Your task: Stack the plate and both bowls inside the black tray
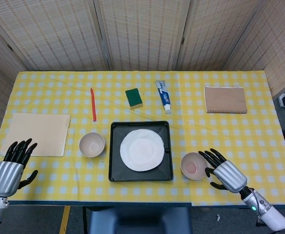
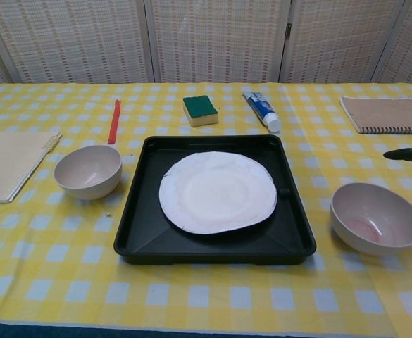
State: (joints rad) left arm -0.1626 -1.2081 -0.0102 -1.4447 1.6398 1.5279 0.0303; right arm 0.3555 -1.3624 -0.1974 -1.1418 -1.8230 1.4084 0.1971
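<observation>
White plate (image 1: 142, 149) lying flat in the black tray (image 1: 115, 168) at table centre; one bowl (image 1: 92, 144) at the tray's 9 o'clock, other bowl (image 1: 194, 165) at 3 o'clock, pink smear inside; my right hand (image 1: 222, 170) released, fingers spread just beside that bowl, mostly cut off in chest view; my left hand (image 1: 13, 163) released, at 8 o'clock.

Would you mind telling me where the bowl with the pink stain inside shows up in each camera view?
Head view: the stained bowl sits lower right, between the black tray and the right hand.
Chest view: it sits at the right edge, right of the tray.
Shared landmark: the white plate lying in the tray.
</observation>
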